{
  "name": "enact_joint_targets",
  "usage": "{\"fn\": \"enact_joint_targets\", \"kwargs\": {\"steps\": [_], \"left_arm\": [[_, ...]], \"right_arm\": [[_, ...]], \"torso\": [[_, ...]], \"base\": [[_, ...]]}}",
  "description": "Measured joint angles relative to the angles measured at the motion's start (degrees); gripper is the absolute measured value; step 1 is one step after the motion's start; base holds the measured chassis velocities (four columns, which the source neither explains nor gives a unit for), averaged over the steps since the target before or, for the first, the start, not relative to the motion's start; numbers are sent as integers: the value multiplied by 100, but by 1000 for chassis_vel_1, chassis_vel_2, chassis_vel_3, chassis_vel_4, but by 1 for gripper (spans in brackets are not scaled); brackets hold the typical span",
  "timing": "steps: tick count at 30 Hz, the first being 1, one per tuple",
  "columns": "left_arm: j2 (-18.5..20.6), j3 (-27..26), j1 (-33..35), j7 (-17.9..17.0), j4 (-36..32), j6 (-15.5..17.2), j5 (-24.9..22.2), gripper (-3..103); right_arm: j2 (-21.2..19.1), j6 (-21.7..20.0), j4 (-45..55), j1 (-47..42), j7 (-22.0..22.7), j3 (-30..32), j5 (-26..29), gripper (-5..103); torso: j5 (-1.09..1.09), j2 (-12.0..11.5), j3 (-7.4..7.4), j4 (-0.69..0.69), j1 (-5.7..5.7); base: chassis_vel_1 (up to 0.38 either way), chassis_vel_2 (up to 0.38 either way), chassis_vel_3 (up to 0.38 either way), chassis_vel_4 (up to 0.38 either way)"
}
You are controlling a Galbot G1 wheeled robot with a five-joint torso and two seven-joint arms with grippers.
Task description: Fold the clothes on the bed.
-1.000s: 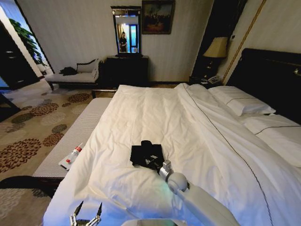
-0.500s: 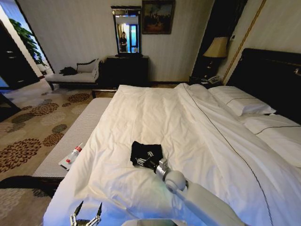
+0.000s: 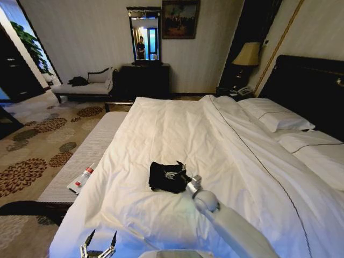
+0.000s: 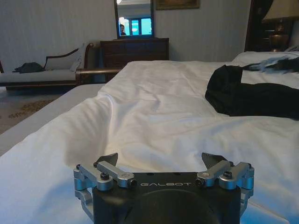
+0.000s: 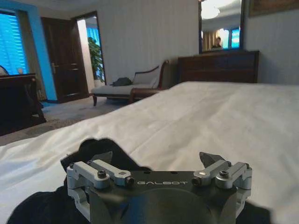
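The clothes (image 3: 164, 177) are a small black bundle on the white duvet of the bed (image 3: 177, 123), in the near middle. My right gripper (image 3: 178, 169) hovers over the bundle's right edge, its arm reaching in from the lower right. In the right wrist view the right gripper (image 5: 156, 159) is open with nothing between its fingers, and the black cloth (image 5: 39, 207) lies just below it. My left gripper (image 3: 98, 244) rests open at the bed's near edge. In the left wrist view the left gripper (image 4: 159, 161) is open, with the clothes (image 4: 252, 95) farther off.
A grey bench (image 3: 86, 156) runs along the bed's left side with a white and red tube (image 3: 81, 178) on it. Pillows (image 3: 274, 115) and a dark headboard (image 3: 312, 80) are at the right. A chaise (image 3: 86, 86), a dresser (image 3: 144, 79) and patterned carpet lie beyond.
The black bundle has changed shape but does not lie flat. My right gripper has lifted and shifted to the bundle's far right side. The left gripper has not moved.
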Motion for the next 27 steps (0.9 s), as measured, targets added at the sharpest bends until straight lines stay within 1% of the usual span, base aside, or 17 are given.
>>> {"fn": "enact_joint_targets", "kwargs": {"steps": [2,4,5,8,12,20,23,24,25,26,27], "left_arm": [[0,0,0,1,0,0,0,100],[0,0,0,0,0,0,0,100],[0,0,0,0,0,0,0,100],[0,0,0,1,0,0,0,100],[0,0,0,0,0,0,0,100],[0,0,0,0,0,0,0,100],[0,0,0,1,0,0,0,100],[0,0,0,1,0,0,0,100],[0,0,0,1,0,0,0,100],[0,0,0,0,0,0,0,100],[0,-1,1,0,0,0,0,100]], "right_arm": [[42,0,-44,29,8,-19,0,100],[252,-4,-276,187,48,-150,1,100],[252,-4,-276,187,48,-150,1,100],[595,25,-818,496,91,-477,-98,100],[750,16,-1039,645,184,-694,-131,100],[726,16,-1112,746,286,-801,-162,100],[539,-203,-410,573,760,-472,330,100],[539,-203,-410,573,760,-472,330,100],[460,-246,-196,498,857,-374,467,100],[317,-273,106,358,970,-172,591,100],[152,-269,366,162,1010,119,600,100]], "torso": [[1,0,0,0,0],[0,0,0,0,0],[0,0,0,0,0],[0,0,0,0,0],[0,0,0,0,0],[1,-1,0,0,0],[2,-1,0,0,1],[2,-1,0,0,1],[2,-1,0,0,1],[1,-1,0,1,1],[2,-1,0,0,1]], "base": [[0,0,0,0],[0,0,0,0],[0,0,0,0],[0,0,0,0],[0,0,0,0],[0,0,0,0],[0,0,0,0],[0,0,0,0],[0,0,0,0],[0,0,0,0],[0,0,0,0]]}}
